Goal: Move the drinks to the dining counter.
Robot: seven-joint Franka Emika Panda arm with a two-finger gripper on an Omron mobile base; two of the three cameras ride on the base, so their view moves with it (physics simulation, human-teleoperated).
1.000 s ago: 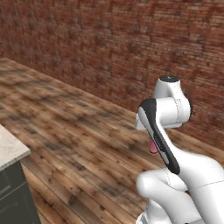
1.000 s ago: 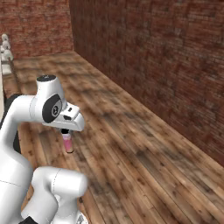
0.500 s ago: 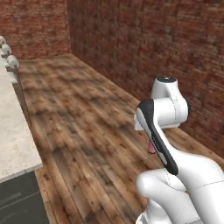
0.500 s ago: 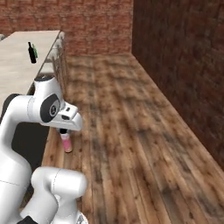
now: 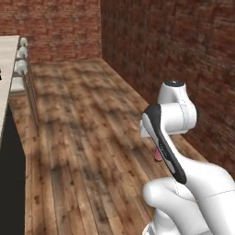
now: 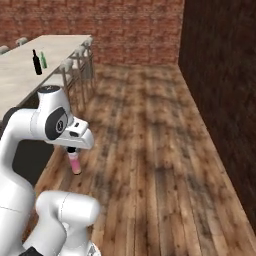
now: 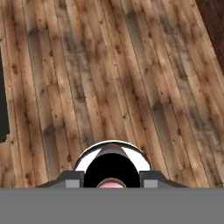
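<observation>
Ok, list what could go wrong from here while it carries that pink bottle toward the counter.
1. The gripper holds the pink bottle by its dark cap alone, with the body hanging free over the wood floor; a jolt of the base could loosen it.
2. Stools line the dining counter, so the approach looks tight.
3. The black wine bottle and green bottle already stand there; a careless placement might knock them.

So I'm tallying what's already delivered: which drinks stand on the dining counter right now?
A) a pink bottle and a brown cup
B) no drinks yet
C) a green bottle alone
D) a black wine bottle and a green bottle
D: the right base view shows the black wine bottle and the green bottle standing side by side on the dining counter.
</observation>
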